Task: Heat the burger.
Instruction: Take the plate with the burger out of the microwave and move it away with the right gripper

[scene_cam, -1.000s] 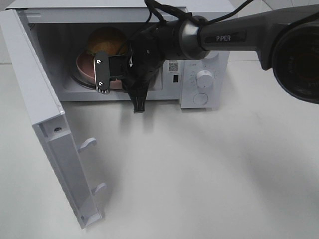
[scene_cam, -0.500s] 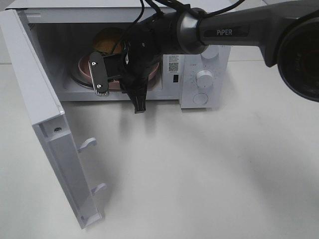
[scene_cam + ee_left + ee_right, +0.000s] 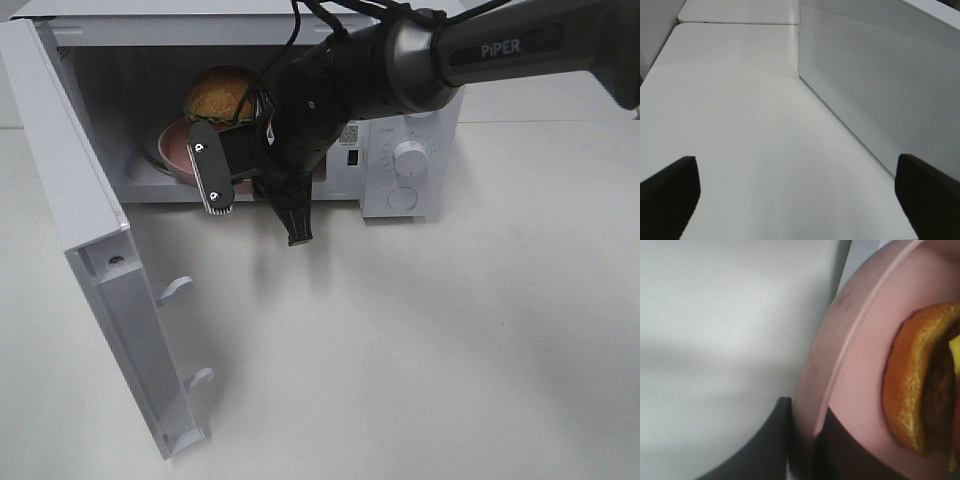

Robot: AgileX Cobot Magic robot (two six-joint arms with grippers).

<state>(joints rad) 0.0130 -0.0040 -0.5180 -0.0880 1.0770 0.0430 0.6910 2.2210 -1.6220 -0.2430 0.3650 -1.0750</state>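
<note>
I see a white microwave (image 3: 400, 160) at the back of the white surface (image 3: 420, 340), its door (image 3: 90, 250) swung wide toward me on the left, with two latch hooks (image 3: 175, 290) sticking out of its inner edge. The control panel with two round knobs (image 3: 408, 158) sits on the right of the oven front. My right arm (image 3: 480, 55) reaches across from the right and blocks much of the oven mouth; its wrist and cables cover the right half of the cavity.

Inside the cavity a pink plate (image 3: 178, 145) is lifted off the floor of the oven, and the burger (image 3: 218, 95) sits on it, toward the back, its bun top and lettuce showing over the arm.

The right gripper (image 3: 802, 440) has its jaws clamped on the near rim of the plate; in the right wrist view the rim runs between the dark fingers, with the burger's bun just beyond.

The left gripper (image 3: 795, 200) is well off to the side, outside the microwave's perforated side wall (image 3: 880, 85), jaws spread wide and holding nothing, bare surface beneath.
</note>
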